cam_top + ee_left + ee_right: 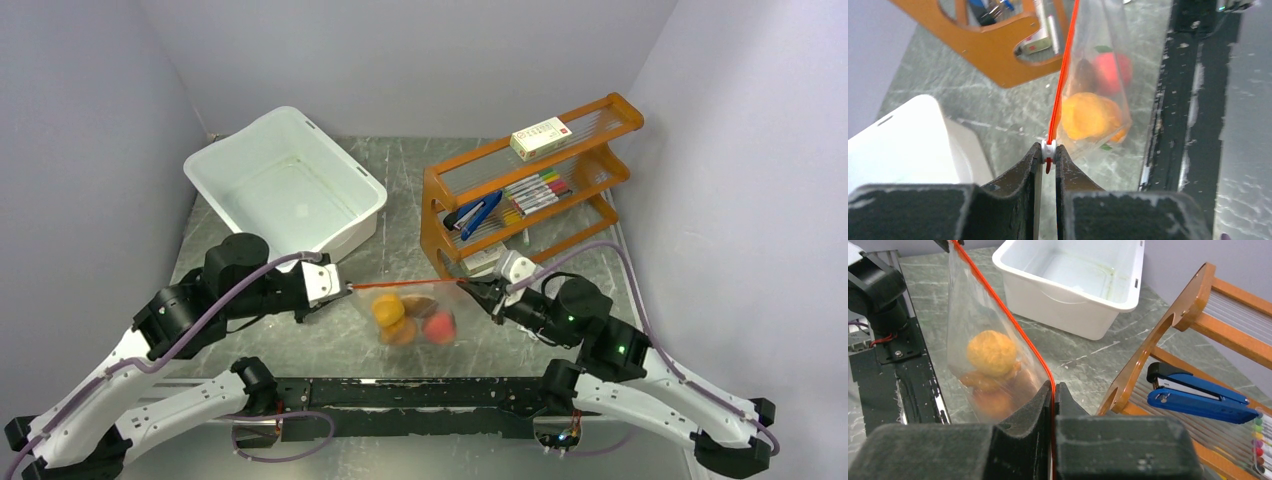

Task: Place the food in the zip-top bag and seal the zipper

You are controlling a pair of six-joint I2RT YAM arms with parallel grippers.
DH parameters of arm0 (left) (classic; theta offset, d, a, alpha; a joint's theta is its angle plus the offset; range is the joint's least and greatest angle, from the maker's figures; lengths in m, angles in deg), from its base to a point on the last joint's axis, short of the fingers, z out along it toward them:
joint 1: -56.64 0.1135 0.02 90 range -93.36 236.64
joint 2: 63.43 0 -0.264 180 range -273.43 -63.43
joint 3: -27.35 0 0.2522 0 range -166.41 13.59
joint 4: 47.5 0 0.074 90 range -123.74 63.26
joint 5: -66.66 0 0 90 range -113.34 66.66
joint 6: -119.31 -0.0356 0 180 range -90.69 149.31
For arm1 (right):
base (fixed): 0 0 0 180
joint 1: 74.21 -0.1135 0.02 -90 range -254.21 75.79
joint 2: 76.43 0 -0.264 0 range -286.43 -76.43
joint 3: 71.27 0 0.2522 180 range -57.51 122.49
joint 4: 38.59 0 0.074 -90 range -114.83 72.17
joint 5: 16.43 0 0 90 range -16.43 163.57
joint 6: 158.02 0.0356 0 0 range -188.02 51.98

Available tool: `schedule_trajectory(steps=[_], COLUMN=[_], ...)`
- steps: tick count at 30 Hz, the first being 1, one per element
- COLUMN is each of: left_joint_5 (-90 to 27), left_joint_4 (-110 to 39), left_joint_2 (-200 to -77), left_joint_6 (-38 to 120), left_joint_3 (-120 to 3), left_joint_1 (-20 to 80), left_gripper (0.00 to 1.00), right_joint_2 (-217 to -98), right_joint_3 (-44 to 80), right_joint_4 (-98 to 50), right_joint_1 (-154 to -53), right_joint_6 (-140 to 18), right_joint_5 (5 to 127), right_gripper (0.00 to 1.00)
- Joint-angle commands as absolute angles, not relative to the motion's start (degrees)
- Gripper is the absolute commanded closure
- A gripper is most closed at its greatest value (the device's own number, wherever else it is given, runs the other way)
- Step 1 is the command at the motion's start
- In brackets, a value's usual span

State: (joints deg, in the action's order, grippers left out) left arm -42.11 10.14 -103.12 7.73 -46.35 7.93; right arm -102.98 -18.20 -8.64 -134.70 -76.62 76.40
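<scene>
The clear zip-top bag (420,315) hangs stretched between my two grippers above the table, with the toy fruits (392,312) inside: orange, reddish and brown ones. The orange-red zipper (405,285) runs taut along its top. My left gripper (347,288) is shut on the white slider (1048,148) at the zipper's left end. My right gripper (478,292) is shut on the zipper's right end (1052,390). The fruits (1088,115) show through the plastic in the left wrist view, and in the right wrist view (992,354).
A white plastic tub (285,185) stands at the back left. An orange wooden rack (530,190) with markers, a blue stapler (1198,397) and a small box stands at the back right. A black rail (410,392) runs along the near edge.
</scene>
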Motion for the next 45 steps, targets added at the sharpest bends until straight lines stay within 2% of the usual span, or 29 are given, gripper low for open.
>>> schedule_trajectory(steps=[1, 10, 16, 21, 24, 26, 30, 33, 34, 36, 37, 42, 45], left_joint_5=[-31.6, -16.9, -11.5, -8.1, -13.6, -21.2, -31.3, -32.5, -32.8, -34.2, -35.5, -49.0, -53.9], left_joint_4=[13.1, 8.7, 5.2, 1.9, 7.4, 11.6, 15.6, 16.3, 16.5, 17.2, 18.1, 19.8, 16.8], left_joint_2=[-102.9, -102.9, -103.1, -102.6, -104.3, -104.8, -103.9, -102.9, -102.7, -103.3, -103.6, -101.3, -96.7], left_joint_6=[5.4, -1.1, -3.8, -5.4, -2.5, 1.3, 4.3, 4.6, 4.2, 3.7, 3.7, 2.6, 4.6], left_joint_3=[-49.1, -47.7, -45.9, -43.2, -43.1, -42.4, -40.3, -39.7, -39.7, -40.4, -41.4, -48.6, -48.8], left_joint_1=[7.9, 7.9, 7.9, 8.0, 8.0, 8.0, 8.0, 8.0, 8.0, 8.0, 8.0, 8.0, 8.0], left_gripper=[0.93, 0.93, 0.93, 0.93, 0.93, 0.93, 0.93, 0.93, 0.93, 0.93, 0.93, 0.93, 0.93], right_joint_2=[-106.9, -123.6, -132.7, -136.8, -136.0, -133.9, -129.6, -127.5, -126.8, -125.1, -124.2, -121.3, -120.5], right_joint_3=[-18.1, -13.2, -8.0, -6.8, -9.8, -12.8, -17.5, -19.7, -20.1, -20.4, -20.1, -13.6, -11.9], right_joint_4=[-13.5, -25.9, -32.0, -32.6, -31.8, -31.0, -25.3, -20.6, -19.2, -17.3, -16.7, -13.1, -9.3], right_joint_1=[-134.4, -131.9, -120.6, -119.0, -119.0, -119.0, -119.0, -119.1, -119.0, -119.0, -119.1, -119.1, -119.1], right_joint_6=[-78.4, -85.7, -86.1, -91.2, -92.7, -92.8, -92.5, -92.2, -92.1, -91.3, -90.5, -85.9, -85.3], right_joint_5=[75.9, 71.6, 58.6, 50.4, 49.1, 47.6, 44.7, 44.2, 44.2, 43.5, 42.1, 27.6, 22.3], right_gripper=[1.00, 1.00, 1.00, 1.00, 1.00, 0.98, 0.85, 0.80, 0.81, 0.98, 1.00, 1.00, 1.00])
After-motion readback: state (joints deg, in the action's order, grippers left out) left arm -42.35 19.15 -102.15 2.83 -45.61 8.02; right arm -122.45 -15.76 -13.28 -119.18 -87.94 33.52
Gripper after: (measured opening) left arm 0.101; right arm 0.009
